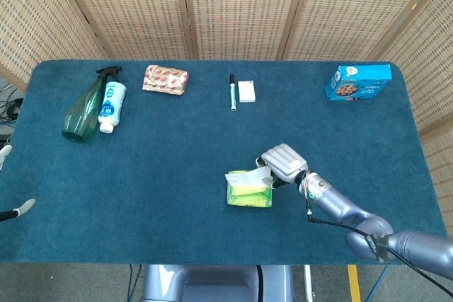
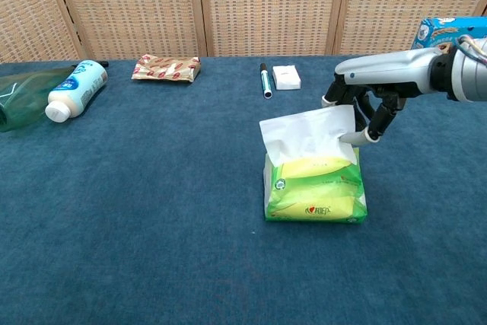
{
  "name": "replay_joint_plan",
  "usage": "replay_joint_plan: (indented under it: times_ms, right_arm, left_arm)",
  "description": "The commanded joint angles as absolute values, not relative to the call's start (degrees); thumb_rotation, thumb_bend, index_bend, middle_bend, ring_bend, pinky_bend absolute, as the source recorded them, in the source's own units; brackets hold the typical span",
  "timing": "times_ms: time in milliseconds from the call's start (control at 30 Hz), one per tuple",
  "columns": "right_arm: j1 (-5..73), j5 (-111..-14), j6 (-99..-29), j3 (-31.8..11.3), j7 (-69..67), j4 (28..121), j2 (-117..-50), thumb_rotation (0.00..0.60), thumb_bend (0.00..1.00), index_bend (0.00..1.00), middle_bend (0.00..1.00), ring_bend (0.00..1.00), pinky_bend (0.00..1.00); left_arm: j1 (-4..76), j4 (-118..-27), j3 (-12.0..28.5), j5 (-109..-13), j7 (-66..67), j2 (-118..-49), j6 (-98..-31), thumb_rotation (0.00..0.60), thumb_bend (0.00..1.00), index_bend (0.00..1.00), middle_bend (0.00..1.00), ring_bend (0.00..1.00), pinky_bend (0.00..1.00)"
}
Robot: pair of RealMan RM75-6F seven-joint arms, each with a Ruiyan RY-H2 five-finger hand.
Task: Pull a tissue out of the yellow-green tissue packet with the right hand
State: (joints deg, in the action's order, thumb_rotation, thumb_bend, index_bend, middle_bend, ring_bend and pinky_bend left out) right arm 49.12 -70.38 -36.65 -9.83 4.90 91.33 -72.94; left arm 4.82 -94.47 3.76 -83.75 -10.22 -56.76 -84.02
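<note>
While the right hand [image 2: 358, 104] reaches in from the right edge of the counter [image 1: 177, 153], its fingers [image 2: 358, 137] curl around the upper right corner of the white tissue [image 2: 308, 133] standing out of the yellow-green tissue packet [image 2: 314, 188]. Thumb touches the sheet's front, other fingers sit behind it; whether the sheet is truly pinched, cannot tell. Packet lies flat, near the front edge, a little right of centre.

Left hand [image 1: 14, 210]: only fingertips show at the left edge in the head view, apart, nothing in them.

Open room: wide bare blue cloth left of the packet and across the counter's middle; right of the packet the forearm crosses toward the front right corner.

Along the back edge, well apart from the packet: green spray bottle [image 1: 83, 107] lying beside a white bottle [image 1: 111, 105] near the back left corner, a red-patterned snack packet [image 1: 165, 79], a marker pen [image 1: 232, 91] just beside a small white block [image 1: 246, 90] at mid back, a blue cookie box [image 1: 357, 81] near the back right corner.

Woven cane screens [image 1: 233, 5] stand behind the counter.
</note>
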Motion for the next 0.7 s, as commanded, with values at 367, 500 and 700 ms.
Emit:
replay_joint_plan:
  times_ms: [367,500,700]
  right_arm:
    - [45.28,-74.01,-49.23,-17.42,-11.11,95.75,-69.57,0.600,0.72,0.70,0.72,0.63,0.63]
    - [45.72,-67.66,-51.15,-23.64,-18.75,94.37,-70.16,0.600,0.72,0.70,0.71,0.63,0.63]
    - [48.18,-54.93,-49.58,-29.15,-22.06,89.82,-72.78,0.600,0.72,0.70,0.72,0.63,0.63]
  left_arm:
    - [4.83,-94.60,3.53,-84.06,-10.80,-56.60,-83.93,0.600,0.00,0.00,0.00,0.00,0.00]
    - [5.01,-94.37,3.65,-83.83,-11.65,-56.35,-83.54,0.600,0.00,0.00,0.00,0.00,0.00]
    - [5.10,-94.12,3.86,-83.44,-12.72,-55.99,-83.29,0.600,0.00,0.00,0.00,0.00,0.00]
